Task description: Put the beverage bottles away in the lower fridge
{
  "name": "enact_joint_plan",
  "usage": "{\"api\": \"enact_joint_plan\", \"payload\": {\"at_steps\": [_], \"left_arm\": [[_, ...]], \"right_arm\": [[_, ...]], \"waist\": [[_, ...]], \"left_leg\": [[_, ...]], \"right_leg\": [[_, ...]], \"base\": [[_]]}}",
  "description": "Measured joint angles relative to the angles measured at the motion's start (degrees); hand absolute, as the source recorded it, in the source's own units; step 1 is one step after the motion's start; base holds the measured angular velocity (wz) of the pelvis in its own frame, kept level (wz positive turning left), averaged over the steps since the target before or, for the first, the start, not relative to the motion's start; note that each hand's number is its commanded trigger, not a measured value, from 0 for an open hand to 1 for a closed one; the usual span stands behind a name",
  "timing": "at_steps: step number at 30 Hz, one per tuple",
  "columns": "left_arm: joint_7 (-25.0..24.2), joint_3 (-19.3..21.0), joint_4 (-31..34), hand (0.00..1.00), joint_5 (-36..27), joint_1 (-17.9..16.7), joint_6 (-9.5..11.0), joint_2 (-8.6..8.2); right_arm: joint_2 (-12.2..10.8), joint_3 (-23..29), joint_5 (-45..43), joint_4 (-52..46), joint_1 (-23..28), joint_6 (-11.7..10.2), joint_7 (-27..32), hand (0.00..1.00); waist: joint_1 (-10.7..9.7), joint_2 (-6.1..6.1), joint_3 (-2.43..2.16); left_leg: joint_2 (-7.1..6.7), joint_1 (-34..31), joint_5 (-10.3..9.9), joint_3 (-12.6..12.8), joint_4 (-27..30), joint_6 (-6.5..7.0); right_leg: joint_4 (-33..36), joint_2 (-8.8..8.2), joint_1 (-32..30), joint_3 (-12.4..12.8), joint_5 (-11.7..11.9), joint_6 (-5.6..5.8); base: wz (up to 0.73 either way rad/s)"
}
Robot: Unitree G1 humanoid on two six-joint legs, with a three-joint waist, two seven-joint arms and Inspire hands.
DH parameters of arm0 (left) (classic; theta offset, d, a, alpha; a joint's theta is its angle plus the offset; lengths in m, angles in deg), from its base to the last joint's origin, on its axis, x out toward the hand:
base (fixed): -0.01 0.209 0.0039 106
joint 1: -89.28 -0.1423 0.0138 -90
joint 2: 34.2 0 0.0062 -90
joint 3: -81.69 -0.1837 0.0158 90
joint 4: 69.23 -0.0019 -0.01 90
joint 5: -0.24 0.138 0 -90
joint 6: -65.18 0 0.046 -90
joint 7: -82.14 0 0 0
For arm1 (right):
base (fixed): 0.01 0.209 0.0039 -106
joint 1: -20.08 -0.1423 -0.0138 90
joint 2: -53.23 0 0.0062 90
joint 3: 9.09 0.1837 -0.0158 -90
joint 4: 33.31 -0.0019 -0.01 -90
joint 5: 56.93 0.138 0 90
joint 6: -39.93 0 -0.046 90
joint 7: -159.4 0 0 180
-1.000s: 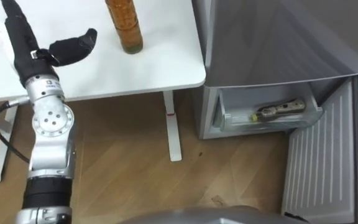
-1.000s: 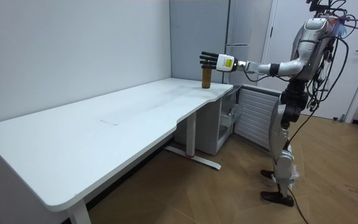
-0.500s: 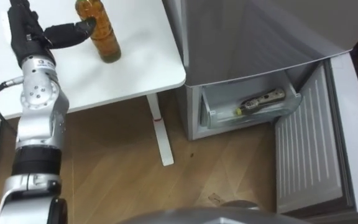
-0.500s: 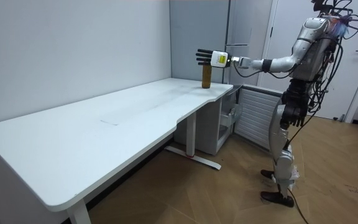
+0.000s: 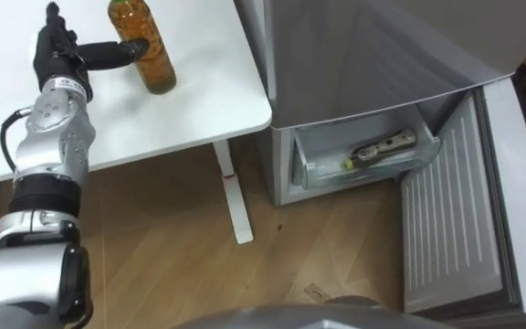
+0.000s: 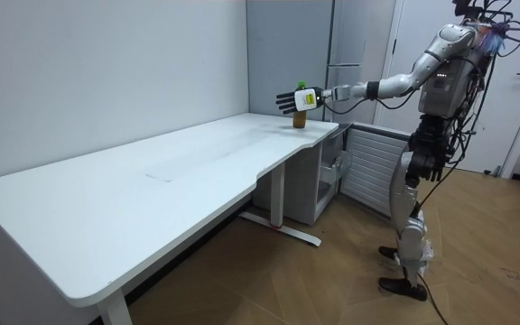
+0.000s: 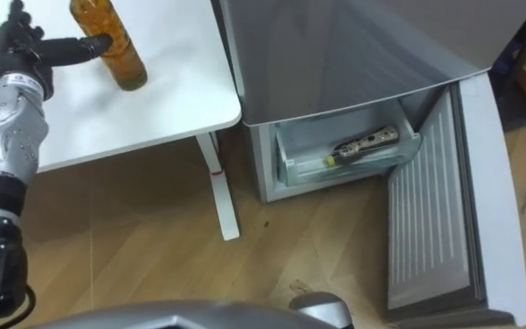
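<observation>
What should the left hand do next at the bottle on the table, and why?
Probably curl the fingers round the amber bottle: the left hand is open beside it, thumb at its side, with no grip yet. The lower fridge drawer is open, one bottle lying inside.

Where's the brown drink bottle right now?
The bottle stands upper left in the left eye view, on the white table, beside the left robot hand.

bottle [image 5: 144,46] on table [image 5: 199,105], fridge [image 5: 382,46] right; drink [image 5: 379,149] inside
</observation>
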Motion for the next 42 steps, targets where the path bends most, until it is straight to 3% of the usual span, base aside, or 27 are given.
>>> {"api": "enact_joint_plan", "payload": {"at_steps": [3, 7, 20, 42], "left_arm": [[-1.2, 0.0, 0.0, 0.00, 0.1, 0.5, -0.6, 2.07], [-2.2, 0.2, -0.1, 0.00, 0.1, 1.2, -0.6, 2.85], [-4.9, -1.0, -0.6, 0.00, -0.8, 1.4, -0.6, 2.88], [-10.3, -1.1, 0.0, 0.00, -4.0, 2.1, -0.6, 2.88]], "right_arm": [[0.0, 0.0, -0.1, -0.9, 0.1, 0.0, 1.0, 0.00], [0.1, 0.0, -0.2, -0.8, 0.6, 0.1, 1.7, 0.00], [0.0, -0.2, 1.6, -0.9, -0.1, 0.0, 3.0, 0.00], [-0.1, -0.1, 1.4, -0.4, -0.1, 0.0, 3.9, 0.00]], "waist": [[0.0, 0.07, -0.08], [0.1, 0.11, -0.13], [-0.4, 0.28, 0.30], [-1.6, -0.36, 0.39]], "left_leg": [[0.06, -0.8, 0.0, 0.0, 0.2, -0.02], [0.05, -0.8, 0.0, -0.1, 0.4, -0.01], [-0.03, -1.0, 0.0, -0.4, 0.2, 0.00], [-0.08, -0.9, 0.0, -0.3, 0.8, 0.01]], "right_leg": [[0.1, 0.10, -0.7, 0.1, 0.0, -0.02], [0.1, 0.06, -0.6, 0.1, 0.0, -0.03], [-0.1, -0.10, -0.6, -0.2, 0.0, 0.00], [0.0, -0.06, -0.7, 0.7, 0.0, 0.02]], "base": [[0.00], [0.00], [0.00], [-0.01]]}}
